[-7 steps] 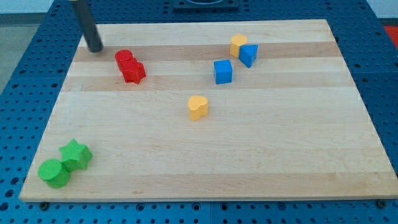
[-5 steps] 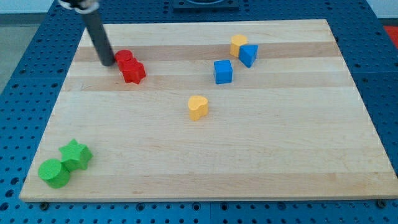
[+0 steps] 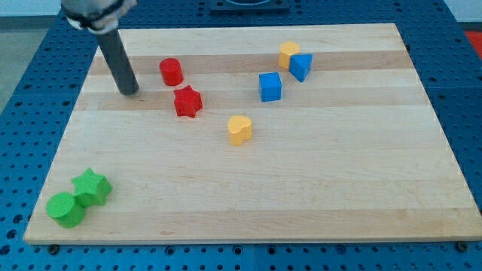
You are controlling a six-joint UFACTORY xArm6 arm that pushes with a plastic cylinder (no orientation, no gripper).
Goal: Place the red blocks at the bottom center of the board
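Rod's upper part cut off at view's top; my tip [image 3: 129,91] visible, unobstructed.

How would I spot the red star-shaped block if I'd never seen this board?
Start at the wooden board and look to its upper left, near my tip. Two red blocks sit there; the red star is the lower one, spiky-edged, unlike the round red cylinder above it.

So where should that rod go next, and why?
Probably up behind the red cylinder. My tip sits to the view's left of both reds; the red star lies just below-right of the cylinder, so a downward-right push could gather both toward bottom center.
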